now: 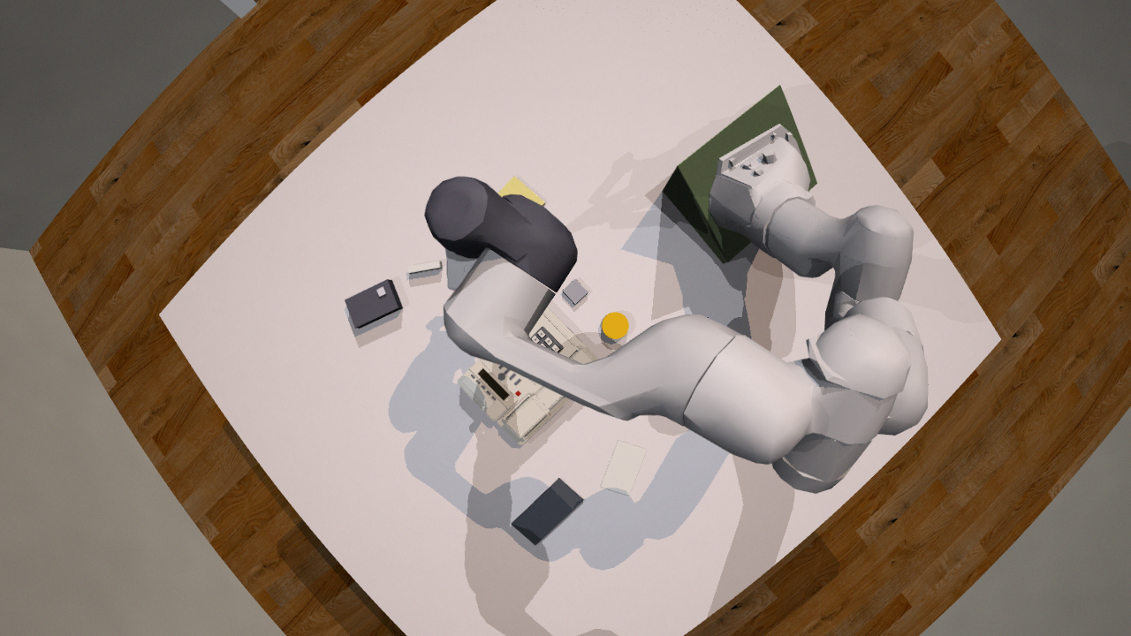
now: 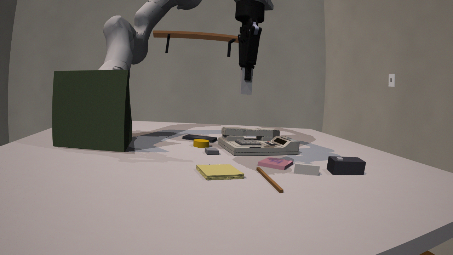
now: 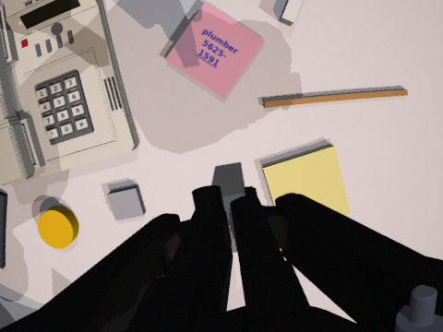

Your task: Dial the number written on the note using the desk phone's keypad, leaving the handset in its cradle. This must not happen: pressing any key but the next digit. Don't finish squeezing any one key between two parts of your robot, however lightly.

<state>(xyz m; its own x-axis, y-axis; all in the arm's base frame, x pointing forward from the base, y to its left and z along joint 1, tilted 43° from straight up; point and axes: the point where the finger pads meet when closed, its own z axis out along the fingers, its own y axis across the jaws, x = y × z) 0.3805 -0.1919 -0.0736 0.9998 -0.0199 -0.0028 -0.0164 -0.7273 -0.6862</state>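
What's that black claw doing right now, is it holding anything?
Gripper: closed, holding nothing, hanging high above the table.

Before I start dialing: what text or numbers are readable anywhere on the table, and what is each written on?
"plumber" / "5625-" / "1591", the last line underlined: in blue on the pink note.
Desk phone keypad: keys carry the digits 0 to 9, * and #.
Phone display: dark, nothing readable.
Yellow pad, black box: no text visible.
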